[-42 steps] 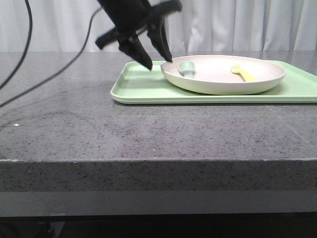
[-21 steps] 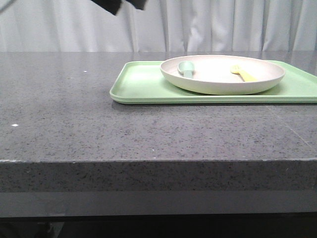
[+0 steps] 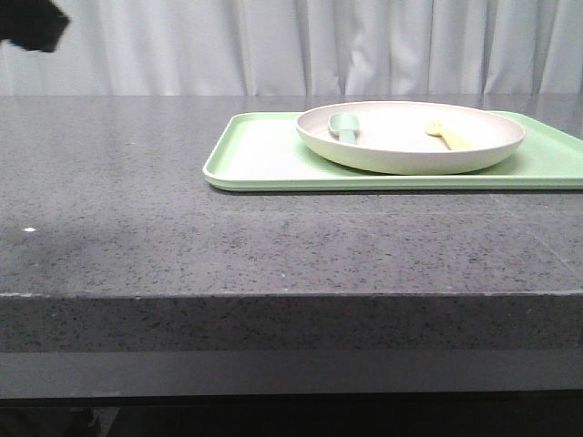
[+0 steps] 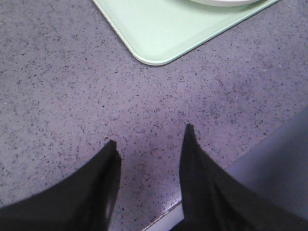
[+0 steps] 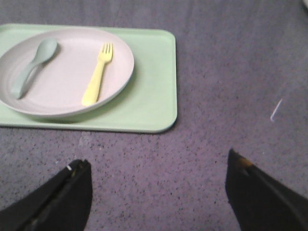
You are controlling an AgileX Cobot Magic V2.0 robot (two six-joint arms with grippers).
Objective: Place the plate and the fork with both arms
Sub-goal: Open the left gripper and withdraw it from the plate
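A dark grey speckled stone countertop (image 3: 273, 237) with a thick front edge is seen under soft, even light, and directly behind it the whole background is closed off by pleated white curtains (image 3: 364, 45).

Fork (image 5: 97, 76) and spoon (image 5: 32, 64) lie apart on plate (image 5: 67, 103); plate sits on tray (image 5: 154, 91); right hand (image 5: 159, 185) spread wide.

Tray (image 3: 264, 164) cut off at front view's right edge. Plate (image 4: 219, 2) mostly cropped in left wrist view. Left arm (image 3: 32, 23) only a dark corner.
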